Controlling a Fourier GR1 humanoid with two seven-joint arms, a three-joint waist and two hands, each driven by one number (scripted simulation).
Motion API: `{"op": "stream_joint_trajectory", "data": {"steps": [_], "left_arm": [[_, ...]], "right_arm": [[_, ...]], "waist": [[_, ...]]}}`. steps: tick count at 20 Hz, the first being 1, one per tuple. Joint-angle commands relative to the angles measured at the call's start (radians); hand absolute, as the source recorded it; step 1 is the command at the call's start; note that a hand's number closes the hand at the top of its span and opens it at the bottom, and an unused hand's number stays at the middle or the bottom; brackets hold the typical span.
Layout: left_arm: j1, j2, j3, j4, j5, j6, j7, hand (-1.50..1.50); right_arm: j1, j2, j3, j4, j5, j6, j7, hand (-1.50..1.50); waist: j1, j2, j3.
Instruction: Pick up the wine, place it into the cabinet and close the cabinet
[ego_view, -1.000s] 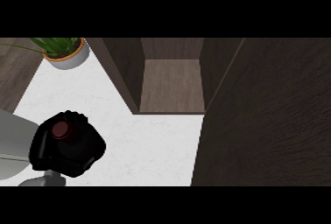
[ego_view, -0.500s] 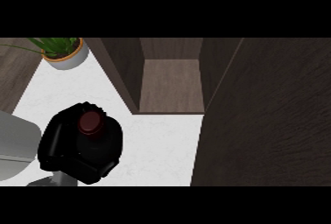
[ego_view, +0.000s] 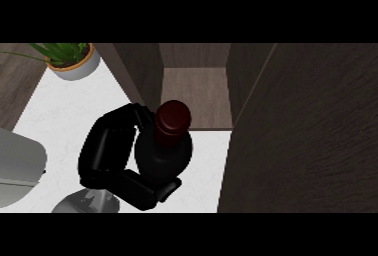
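Here the left hand (ego_view: 111, 150), coming in from the lower left, is clenched round the wine (ego_view: 166, 152). Its fingers wrap the dark body from the left and below. The bottle stands about upright, its red cap (ego_view: 172, 116) pointing up at the view. It hangs above the white worktop (ego_view: 66, 107), just short of the cabinet (ego_view: 196, 95) mouth, and the cap overlaps the front edge of the cabinet floor as seen from above. The right hand does not show.

The step in hand, as I judge it, is carrying the bottle in. To do it well:
- Hold it upright and travel straight forward onto the bare wooden floor inside.
- Steer between the left wall (ego_view: 140, 75), which the fingers sit near, and the big dark panel at the right, which I take for the open door (ego_view: 310, 135).
- The fingers on the bottle's left side look likelier to catch than the glass, so favour the middle of the gap.
- Set it well inside, so the door can swing shut without hitting it.
- Let go only once the base rests flat. The base is hidden from here.

Off to the left a grey thing (ego_view: 18, 165) sits by the forearm, and a potted plant (ego_view: 70, 57) stands at the far corner. Both are well clear of the path.
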Motion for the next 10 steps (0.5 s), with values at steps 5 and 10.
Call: {"op": "stream_joint_trajectory", "data": {"steps": [5, 10], "left_arm": [[-0.191, -0.001, -0.144, 0.134, -0.006, 0.259, -0.014, 1.50], [-0.286, -0.001, -0.158, 0.137, -0.049, 0.350, 0.067, 1.50]], "right_arm": [[0.057, -0.014, -0.065, -0.142, -0.119, 0.030, 0.048, -1.50], [0.012, 0.007, -0.049, -0.069, -0.093, 0.026, 0.017, -1.50]], "waist": [[-0.013, 0.001, 0.000], [-0.002, 0.001, 0.000]]}}
